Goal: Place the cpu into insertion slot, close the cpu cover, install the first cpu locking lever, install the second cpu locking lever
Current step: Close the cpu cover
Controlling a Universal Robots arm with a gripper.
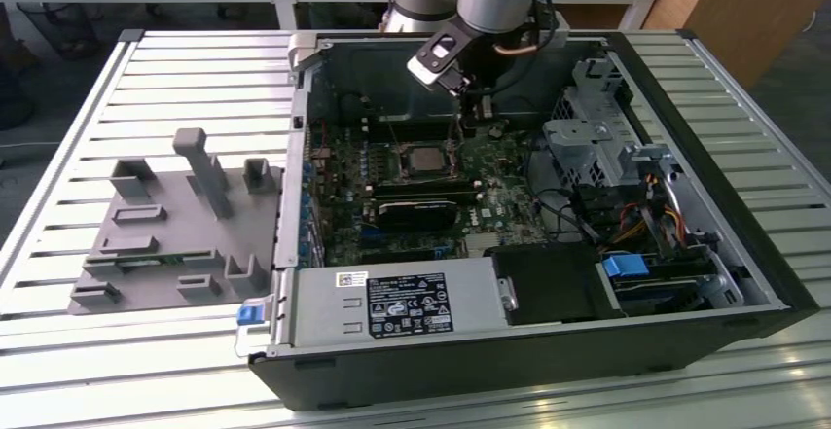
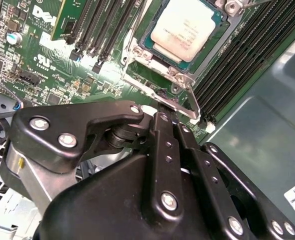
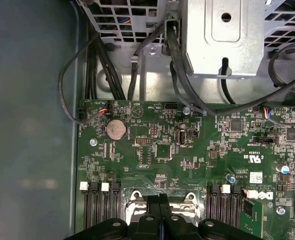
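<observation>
desk [image 1: 169,69], slatted metal, carried an open computer case [image 1: 760,225] lying on its side. grey moulded fixture [image 1: 169,225] sat on the desk at the exterior view's left, just beside the case. grey labelled power supply box [image 1: 389,303] filled the near corner of the case.

arm reached down into the case from the far side. end effector [image 1: 478,108] hung low over the green circuit board [image 3: 197,145], near the socket. in both wrist views its 2 fingers [image 2: 163,145] lay pressed together with no gap, nothing seen between them.

cpu [image 2: 187,27] sat in the insertion slot [image 1: 451,161], pale metal face up. cpu cover [image 2: 160,63] stood open at the socket's side, the chip uncovered.

the open cover's silvery frame ran slantwise across the board beside the socket's edge. the closed fingertips were right at this cover; contact could not be confirmed.

long black memory slots [image 2: 237,55] flanked the socket on 2 sides. in the first wrist view: round coin cell [image 3: 116,130] on the board, black cables [image 3: 177,65] running to a grey metal drive cage [image 3: 222,35] beyond the board's edge.
</observation>
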